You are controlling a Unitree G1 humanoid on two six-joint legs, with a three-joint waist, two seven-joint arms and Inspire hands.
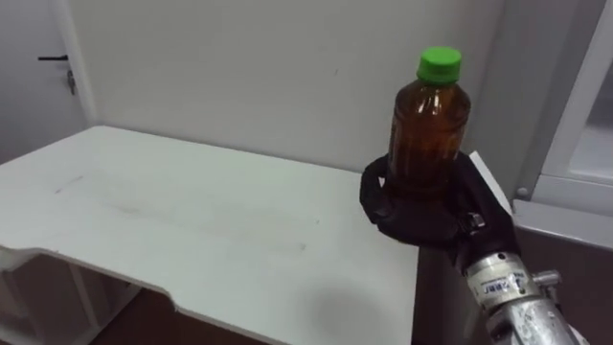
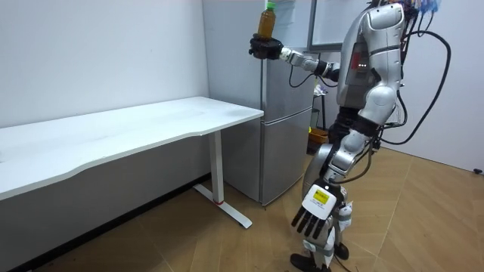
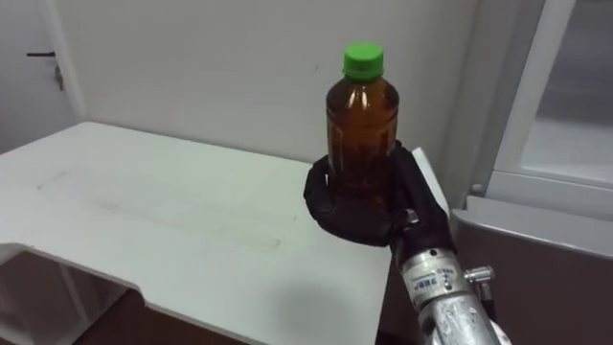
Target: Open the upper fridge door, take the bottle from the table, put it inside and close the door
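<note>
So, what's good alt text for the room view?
A humanoid robot holds a brown bottle upright in its raised right hand before a grey fridge. Its left hand hangs open; a white table stands beside the fridge.

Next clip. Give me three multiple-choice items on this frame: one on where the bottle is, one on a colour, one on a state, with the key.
1. Where is the bottle?
A. In the right hand, raised near the end of the table
B. Standing on the table
C. On the floor

2. What colour is the cap?
A. Red
B. White
C. Green

3. How is the left hand?
A. Shut on the bottle
B. Open, hanging low by the legs
C. Pressed flat on the table

Key:
1 A: the fingers curl round the bottle's base, well above the tabletop.
2 C: the cap is bright green in every view.
3 B: the room view shows straight fingers holding nothing.
</note>
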